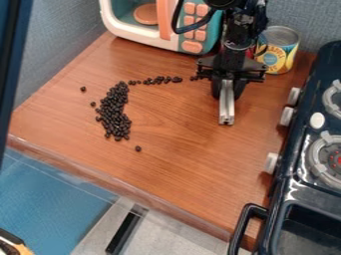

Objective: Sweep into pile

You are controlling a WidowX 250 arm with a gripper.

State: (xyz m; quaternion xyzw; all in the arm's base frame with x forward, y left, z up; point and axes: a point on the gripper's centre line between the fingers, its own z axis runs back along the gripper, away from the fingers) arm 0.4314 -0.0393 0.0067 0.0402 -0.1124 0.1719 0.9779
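Observation:
The black gripper (227, 90) hangs over the upper right part of the wooden surface, shut on a silver metal bar (226, 110) that points toward the front. Left of it, small black beans (114, 114) lie in a dense elongated cluster. A thin line of beans (160, 80) runs from the cluster's top toward the gripper, and part of it may be hidden behind the gripper. Single beans lie apart, one at the far left (83, 89) and one below the cluster (138, 148).
A toy microwave (192, 30) in teal and white stands at the back, with a yellow and blue can (279, 52) right of the arm. Along the right side is a dark toy stove (303, 184) with knobs and a handle. The wooden table (180, 169) ends at a front edge.

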